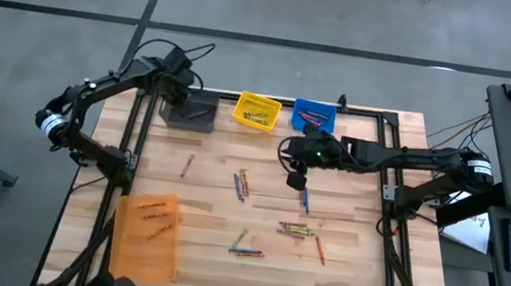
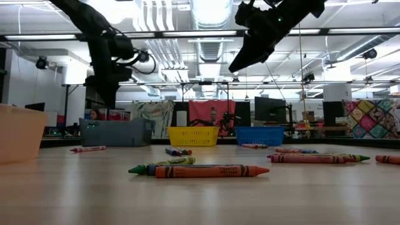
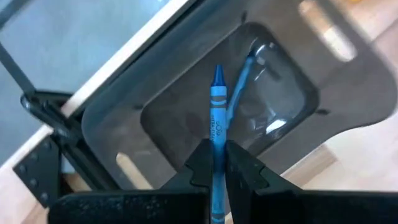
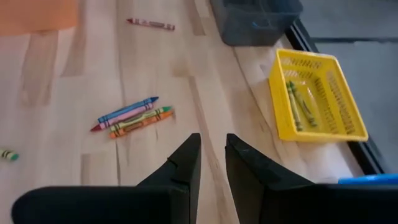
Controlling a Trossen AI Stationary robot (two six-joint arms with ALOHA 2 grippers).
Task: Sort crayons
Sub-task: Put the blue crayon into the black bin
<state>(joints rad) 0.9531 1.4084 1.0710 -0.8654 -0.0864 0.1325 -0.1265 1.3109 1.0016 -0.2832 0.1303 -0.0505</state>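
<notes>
Bright overhead striplights, soft blur

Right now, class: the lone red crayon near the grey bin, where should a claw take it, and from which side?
Probably mid-length on the red crayon, from straight above, closing across its width: it lies flat, alone, long sides clear.

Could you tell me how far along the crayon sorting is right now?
Partly done: crayons already lie in the yellow bin, blue bin and orange bin. The left claw holds a blue crayon over the grey bin. The right claw hangs empty above loose crayons left on the table.
</notes>
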